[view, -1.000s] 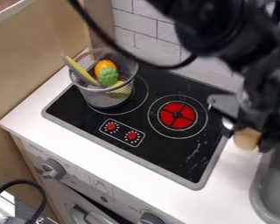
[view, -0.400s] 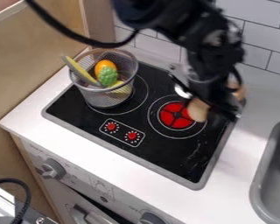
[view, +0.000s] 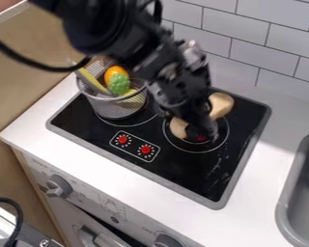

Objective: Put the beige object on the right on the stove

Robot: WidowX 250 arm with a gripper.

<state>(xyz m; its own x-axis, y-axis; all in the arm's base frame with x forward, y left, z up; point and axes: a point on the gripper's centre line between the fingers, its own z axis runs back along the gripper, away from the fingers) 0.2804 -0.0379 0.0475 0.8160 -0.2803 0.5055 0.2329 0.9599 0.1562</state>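
Moved inward from the stove's (view: 189,181) right edge: one beige toy (view: 220,105), which the hand (view: 202,129) pinched mid-length, both ends protruding, over the rear-right burner (view: 219,144), presumably balanced for lowering.

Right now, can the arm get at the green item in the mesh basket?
Probably not: the gripper seems taken up by the beige object. The green item itself looks uncovered in the mesh basket.

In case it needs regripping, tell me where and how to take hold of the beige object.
Probably best from above, across its middle, closing on its long sides: the beige object looks elongated, and a rounded end sticks out on either side of the gripper.
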